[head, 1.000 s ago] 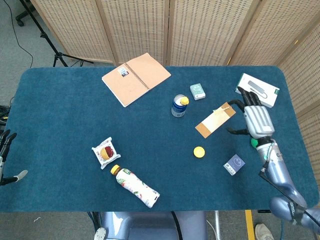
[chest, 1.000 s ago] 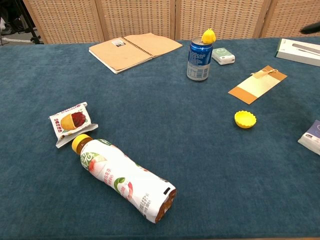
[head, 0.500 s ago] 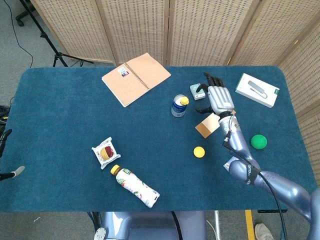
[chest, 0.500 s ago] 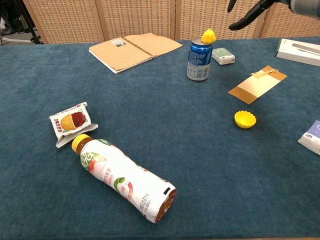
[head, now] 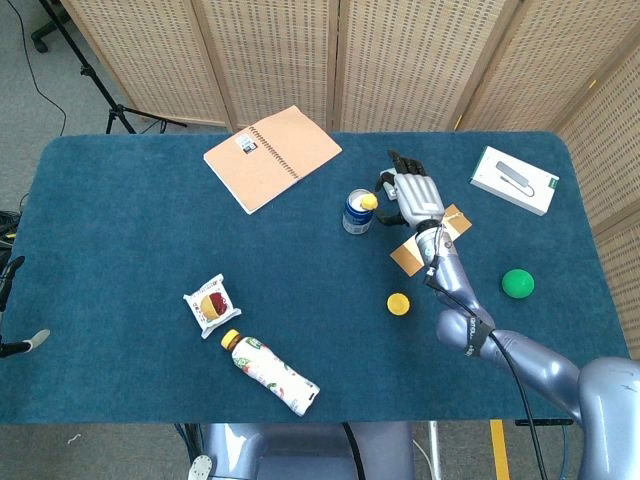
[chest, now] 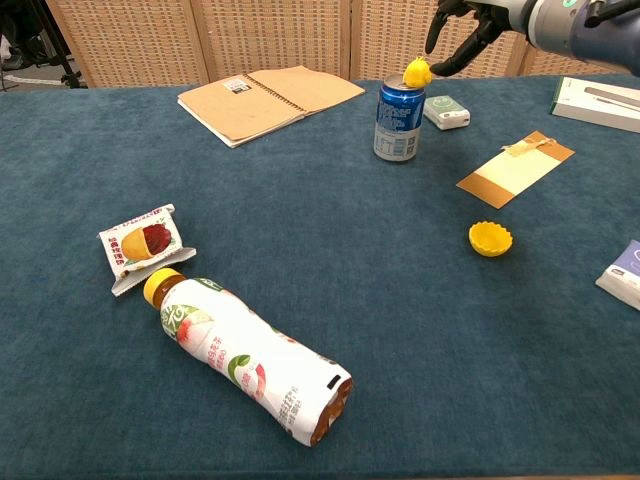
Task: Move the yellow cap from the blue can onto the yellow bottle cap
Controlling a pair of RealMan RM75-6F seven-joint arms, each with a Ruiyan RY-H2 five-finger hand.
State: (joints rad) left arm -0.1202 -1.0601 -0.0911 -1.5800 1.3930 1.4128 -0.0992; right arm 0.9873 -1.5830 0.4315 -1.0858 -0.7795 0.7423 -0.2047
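A small yellow cap (head: 369,201) (chest: 417,72) sits on top of the upright blue can (head: 356,213) (chest: 399,121) at mid-table. My right hand (head: 410,194) (chest: 470,25) hovers just right of and above the can, fingers spread, holding nothing; its fingertips (chest: 438,69) come close to the cap. A second yellow bottle cap (head: 398,304) (chest: 490,238) lies open side up on the cloth nearer the front. Only a sliver of my left hand (head: 8,280) shows at the left edge, its fingertips over the table.
A tan card (head: 428,240) (chest: 515,166) lies under my right forearm. Also here are a notebook (head: 272,156), a small teal box (chest: 445,111), a white box (head: 514,180), a green ball (head: 517,283), a snack packet (chest: 142,243) and a lying bottle (chest: 247,358).
My right hand swung left from the table's right side to beside the can, uncovering the green ball. The caps and the can have not moved.
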